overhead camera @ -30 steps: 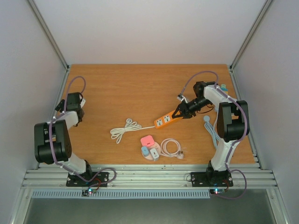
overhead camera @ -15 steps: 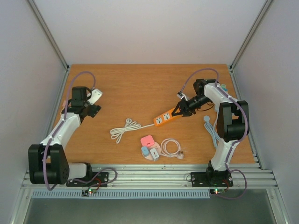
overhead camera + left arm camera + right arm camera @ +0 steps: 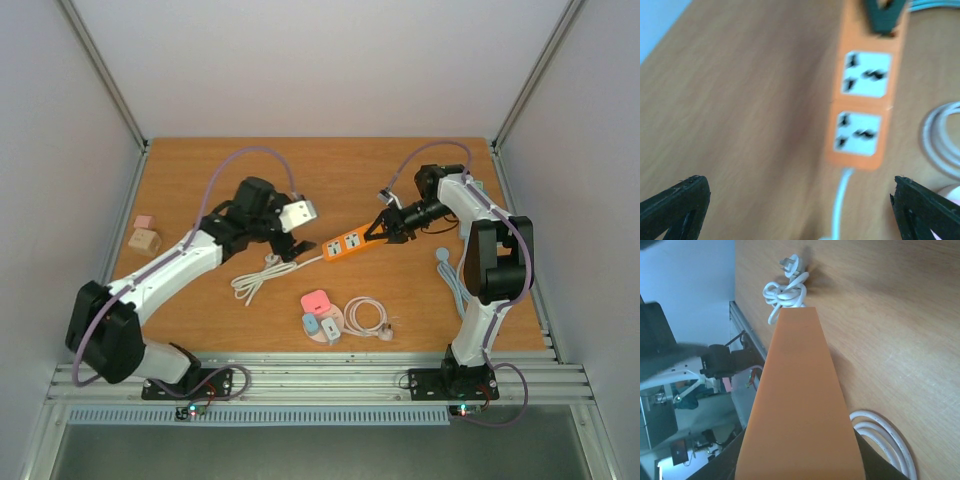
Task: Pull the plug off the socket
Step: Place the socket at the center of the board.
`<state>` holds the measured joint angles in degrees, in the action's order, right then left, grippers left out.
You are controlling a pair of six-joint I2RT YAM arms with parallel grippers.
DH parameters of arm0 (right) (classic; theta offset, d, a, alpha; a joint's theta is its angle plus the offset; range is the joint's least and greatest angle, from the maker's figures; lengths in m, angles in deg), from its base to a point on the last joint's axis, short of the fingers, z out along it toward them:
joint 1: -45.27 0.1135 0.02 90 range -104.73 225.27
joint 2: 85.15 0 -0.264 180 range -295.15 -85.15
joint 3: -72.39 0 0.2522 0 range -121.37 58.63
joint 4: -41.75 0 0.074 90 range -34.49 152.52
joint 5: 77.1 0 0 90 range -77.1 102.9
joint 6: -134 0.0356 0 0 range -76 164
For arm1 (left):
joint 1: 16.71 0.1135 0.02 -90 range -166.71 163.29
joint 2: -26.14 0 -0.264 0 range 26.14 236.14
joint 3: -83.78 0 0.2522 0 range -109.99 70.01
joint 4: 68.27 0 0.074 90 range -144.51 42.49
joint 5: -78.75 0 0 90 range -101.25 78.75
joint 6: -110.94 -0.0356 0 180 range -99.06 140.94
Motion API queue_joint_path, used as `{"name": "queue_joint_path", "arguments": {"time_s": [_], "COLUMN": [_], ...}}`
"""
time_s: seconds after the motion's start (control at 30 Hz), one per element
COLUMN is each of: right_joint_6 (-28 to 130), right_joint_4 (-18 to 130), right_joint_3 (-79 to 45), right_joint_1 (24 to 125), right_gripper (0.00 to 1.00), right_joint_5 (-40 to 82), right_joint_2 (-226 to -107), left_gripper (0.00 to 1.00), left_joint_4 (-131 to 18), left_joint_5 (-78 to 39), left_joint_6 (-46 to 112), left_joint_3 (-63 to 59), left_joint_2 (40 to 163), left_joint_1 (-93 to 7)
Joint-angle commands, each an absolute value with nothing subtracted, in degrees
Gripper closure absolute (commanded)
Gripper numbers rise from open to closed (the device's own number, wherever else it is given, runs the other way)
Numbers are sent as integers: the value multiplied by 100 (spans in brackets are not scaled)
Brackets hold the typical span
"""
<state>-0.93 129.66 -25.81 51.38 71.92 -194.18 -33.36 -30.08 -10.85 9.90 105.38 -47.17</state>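
Furthest left sit two small blocks [image 3: 144, 232], one pink and one tan, well apart from the work. My left gripper [image 3: 288, 247] hangs with its jaws spread wide and nothing between them, over the near end of the power strip [image 3: 343, 245]. One white cord [image 3: 255, 280] runs from that end into a loose coil on the table [image 3: 200, 170], ending in its own plug [image 3: 792, 262]. There is one orange strip, held slantwise in the air over mid-table, and my left wrist view shows two socket faces [image 3: 866, 75], both bare. My right gripper [image 3: 372, 236] is clamped on the strip's far end. Whether a plug sits under those fingers I cannot tell. I judge the strip light, rigid and apt to shift, so my right hold should anchor it. A seated plug would be small, hard and smooth, held by friction. I would pinch its body across the sides and draw straight out, never by the cord. Toward the front lie three small adapters [image 3: 320, 315] and one more coiled cable [image 3: 366, 317].
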Motion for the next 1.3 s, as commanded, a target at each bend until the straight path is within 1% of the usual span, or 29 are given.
{"name": "queue_joint_path", "arguments": {"time_s": [0.0,0.13,0.37,0.57,0.6,0.83,0.9,1.0,1.17,1.2,1.23,1.27], "right_joint_6": [-341,-444,-674,-852,-874,-909,-908,-900,-891,-891,-891,-879], "right_joint_4": [13107,13160,13337,13505,13531,13565,13567,13554,13548,13540,13538,13522], "right_joint_3": [-2523,-2504,-2525,-2551,-2555,-2565,-2565,-2563,-2557,-2557,-2557,-2549], "right_joint_1": [5178,5178,5178,5178,5182,5178,5180,5181,5178,5178,5178,5180], "right_gripper": [99,99,99,99,99,99,99,99,98,96,91,85], "right_joint_5": [7713,7834,7988,8107,8125,8136,8131,8139,8142,8137,8132,8123], "right_joint_2": [-19357,-19362,-19420,-19465,-19487,-19525,-19542,-19553,-19548,-19548,-19541,-19544], "left_gripper": [1,1,2,8,10,31,41,57,75,78,84,88], "left_joint_4": [-3369,-3226,-2996,-2975,-2985,-2959,-2949,-2948,-2954,-2954,-2955,-2967], "left_joint_5": [-3625,-3783,-3870,-3741,-3719,-3651,-3596,-3545,-3451,-3423,-3392,-3343], "left_joint_6": [-729,-636,-725,-850,-851,-864,-876,-877,-886,-886,-879,-853], "left_joint_3": [544,113,-369,-541,-556,-623,-625,-612,-577,-571,-565,-548], "left_joint_2": [11072,11619,12220,12447,12469,12547,12541,12537,12537,12533,12530,12522], "left_joint_1": [-5289,-5687,-5945,-5963,-5961,-5973,-5973,-5982,-5991,-6000,-5996,-5998]}}
